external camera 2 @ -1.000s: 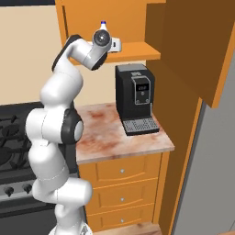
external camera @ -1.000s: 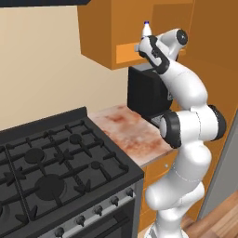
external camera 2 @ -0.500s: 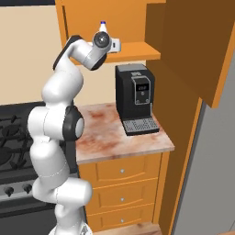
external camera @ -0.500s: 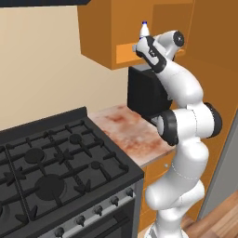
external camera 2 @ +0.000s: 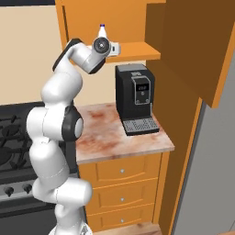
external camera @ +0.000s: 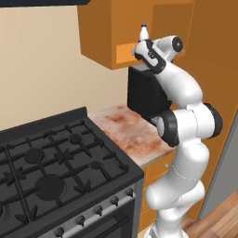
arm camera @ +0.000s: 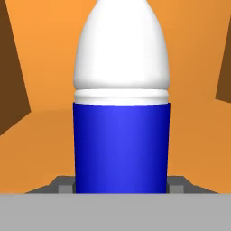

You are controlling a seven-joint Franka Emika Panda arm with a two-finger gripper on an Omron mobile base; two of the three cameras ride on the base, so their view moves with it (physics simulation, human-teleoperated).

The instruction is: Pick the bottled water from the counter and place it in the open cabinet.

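Upper centre of the left base view: the robot's tool (external camera: 142, 46) grips the bottled water (external camera: 144, 33) upright at the mouth of the open cabinet (external camera: 122, 52), high above the bench (external camera 2: 110, 137). Placing is under way; next, seemingly, push in, lower, release.

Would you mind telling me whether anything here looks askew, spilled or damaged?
Nothing stands out. The bottled water is upright in the gripper at the open cabinet, and the coffee machine sits squarely on its marbled top.
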